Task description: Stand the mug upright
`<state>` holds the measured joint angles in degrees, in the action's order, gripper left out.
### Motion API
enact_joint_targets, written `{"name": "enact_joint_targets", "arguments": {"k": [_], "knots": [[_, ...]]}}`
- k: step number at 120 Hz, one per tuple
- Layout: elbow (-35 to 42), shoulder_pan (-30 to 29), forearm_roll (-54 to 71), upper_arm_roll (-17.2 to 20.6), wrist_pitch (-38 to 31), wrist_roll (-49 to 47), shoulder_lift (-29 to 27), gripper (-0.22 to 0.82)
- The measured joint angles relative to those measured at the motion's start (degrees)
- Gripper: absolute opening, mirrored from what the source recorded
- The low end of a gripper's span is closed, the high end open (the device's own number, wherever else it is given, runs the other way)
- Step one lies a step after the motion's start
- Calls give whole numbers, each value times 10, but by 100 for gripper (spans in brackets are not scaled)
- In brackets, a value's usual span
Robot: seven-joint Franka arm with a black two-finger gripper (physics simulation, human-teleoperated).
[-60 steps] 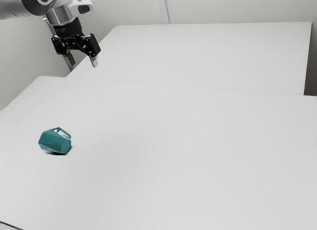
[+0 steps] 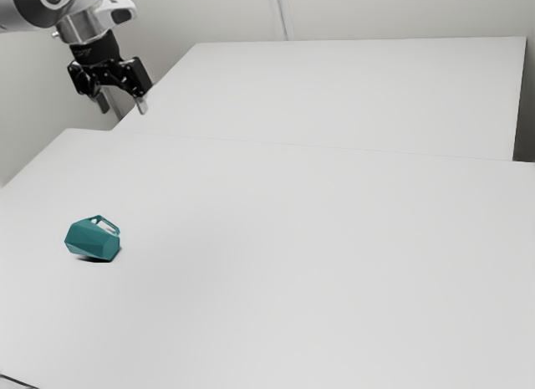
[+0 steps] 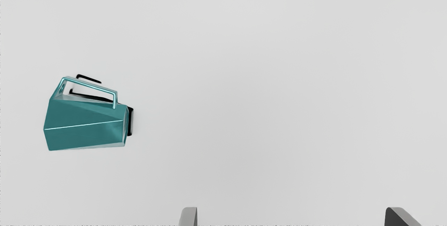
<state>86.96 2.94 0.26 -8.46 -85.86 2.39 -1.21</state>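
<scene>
Held high above the table's far left corner in the exterior view, the black gripper (image 2: 123, 106) is open, its two fingers wide apart with nothing between them. The teal faceted mug (image 2: 94, 240) lies on its side on the white table, well below the gripper and toward the camera, its handle upward and away. In the wrist view the mug (image 3: 85, 121) rests off to one side of the gripper (image 3: 291, 216), beyond the nearer finger and not touching it. A dark shadow lies along the mug's narrower end and handle.
The white table (image 2: 292, 263) bears the mug near the exterior view's left. Behind it stands another white surface (image 2: 359, 92), meeting it along a thin seam. Pale walls rise behind, and a dark thin line crosses the lower left corner.
The arm and gripper have moved a little toward the exterior view's left. The mug lies where it was, and the fingers remain apart.
</scene>
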Motion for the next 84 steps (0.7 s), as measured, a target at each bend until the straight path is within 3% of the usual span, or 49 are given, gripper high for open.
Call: {"name": "enact_joint_targets", "arguments": {"k": [31,55,84], "knots": [[23,-87,-7,0,-13,42,-11,58],[69,-186,-55,-1,-60,110,-16,58],[139,-257,-147,-1,-128,227,-26,58]]}}
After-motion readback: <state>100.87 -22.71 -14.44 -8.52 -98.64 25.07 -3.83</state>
